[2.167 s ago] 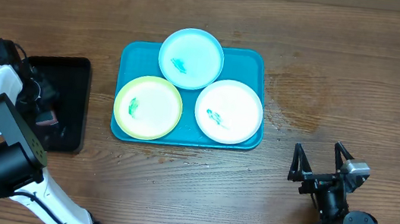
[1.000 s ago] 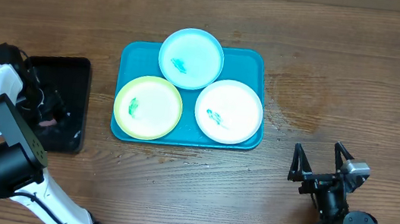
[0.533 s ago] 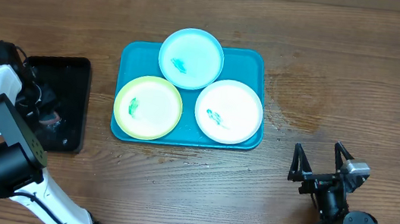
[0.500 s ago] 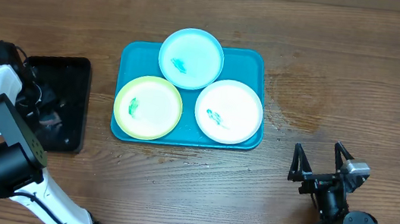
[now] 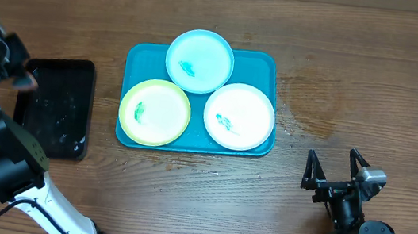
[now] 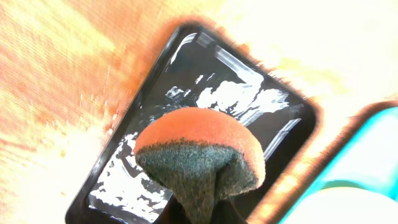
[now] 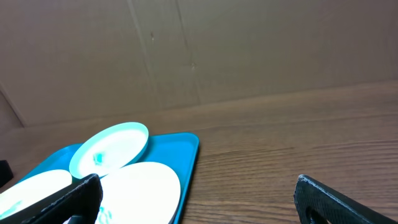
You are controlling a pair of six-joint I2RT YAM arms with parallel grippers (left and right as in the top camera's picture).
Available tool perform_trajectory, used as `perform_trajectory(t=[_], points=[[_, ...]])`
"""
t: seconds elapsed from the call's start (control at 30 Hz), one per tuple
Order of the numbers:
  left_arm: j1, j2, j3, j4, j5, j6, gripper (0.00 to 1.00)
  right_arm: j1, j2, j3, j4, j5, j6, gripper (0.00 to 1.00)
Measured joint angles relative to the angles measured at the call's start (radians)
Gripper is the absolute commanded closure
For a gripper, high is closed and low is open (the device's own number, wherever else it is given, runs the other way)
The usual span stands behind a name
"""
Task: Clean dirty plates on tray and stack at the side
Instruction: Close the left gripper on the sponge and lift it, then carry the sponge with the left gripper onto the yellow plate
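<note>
The left claw point(image 5: 17, 69) had clamped shut on an orange sponge point(image 6: 198, 146), folding its grey scouring face. It had risen off the black tray point(image 5: 57, 114), where it sat a second before. That tray now lay just below it, wet and glinting. To the claw's right, unmoved, the turquoise tray point(image 5: 137, 54) carried all three plates point(image 5: 239, 117): light blue, yellow-green and white, each smeared teal. Farther right, nearer the robot's base, the right claw point(image 5: 332, 156) stayed wide open over the table point(image 5: 374, 73).

A brown wood-grain table point(image 5: 375, 65), evenly lit, meets a plain brown cardboard wall point(image 7: 261, 50) along its far edge.
</note>
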Motion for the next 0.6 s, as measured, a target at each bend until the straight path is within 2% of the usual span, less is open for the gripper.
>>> perform_trajectory(t=[0.1,0.2,0.27,0.43,0.5,0.6], points=[[-0.001,-0.003,0.093,-0.056,0.042,-0.003,0.96,0.000,0.000,0.000,0.000,0.000,0.000,0.00],[-0.004,-0.008,0.090,-0.066,0.046,-0.004,0.96,0.000,0.000,0.000,0.000,0.000,0.000,0.00],[-0.010,-0.011,0.026,-0.033,0.029,-0.005,0.96,0.000,0.000,0.000,0.000,0.000,0.000,0.00],[-0.023,-0.004,-0.283,0.131,0.007,-0.011,0.96,0.000,0.000,0.000,0.000,0.000,0.000,0.00],[-0.024,0.018,-0.344,0.115,0.002,-0.012,0.96,0.000,0.000,0.000,0.000,0.000,0.000,0.00],[-0.019,0.034,-0.312,0.033,-0.002,-0.012,0.96,0.000,0.000,0.000,0.000,0.000,0.000,0.00]])
